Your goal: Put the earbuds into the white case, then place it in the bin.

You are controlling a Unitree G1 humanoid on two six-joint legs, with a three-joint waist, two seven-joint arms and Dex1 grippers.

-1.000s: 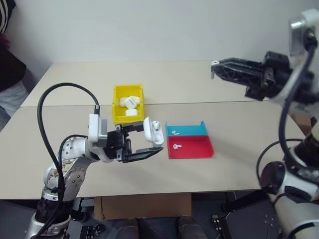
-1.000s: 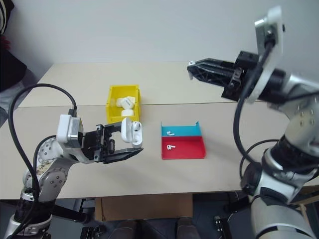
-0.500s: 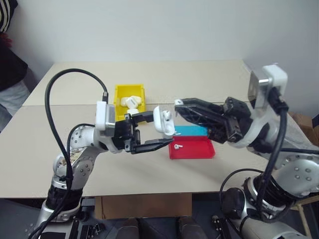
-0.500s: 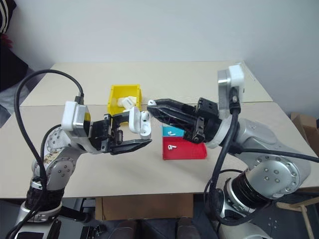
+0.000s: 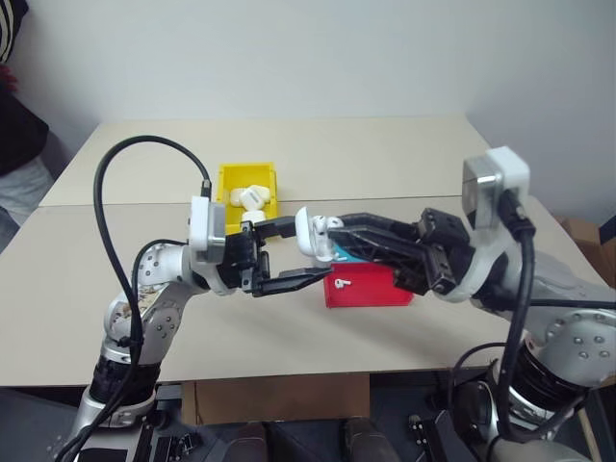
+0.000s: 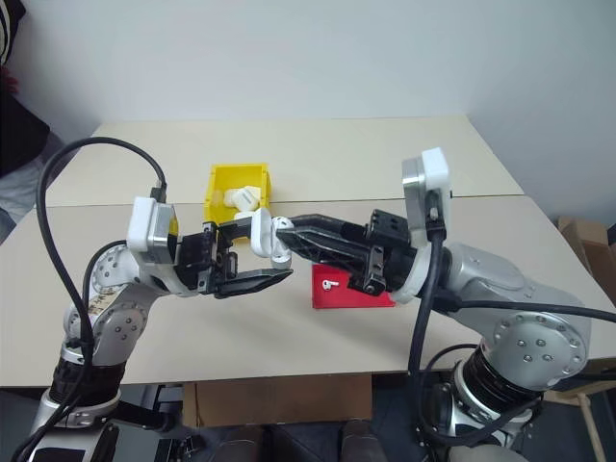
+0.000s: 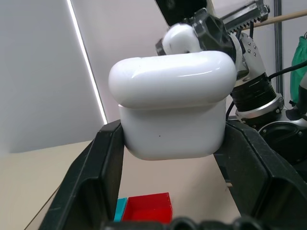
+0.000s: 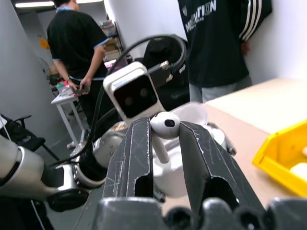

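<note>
White case (image 7: 172,105) held up over the table (image 5: 144,318) in the left claw (image 5: 289,256), right claw (image 8: 163,143) pinching an earbud (image 8: 164,125) just above it, another earbud (image 6: 328,284) in the red tray (image 6: 351,294), yellow bin (image 5: 231,188) farther back on the left

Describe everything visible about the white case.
The white case is a small, glossy, rounded plastic shell with a seam between its lid and body. It is held above the table between the left gripper's black fingers, which press on its two sides. The right gripper holds an earbud, stem down, right at the case. The lid is open.
</note>
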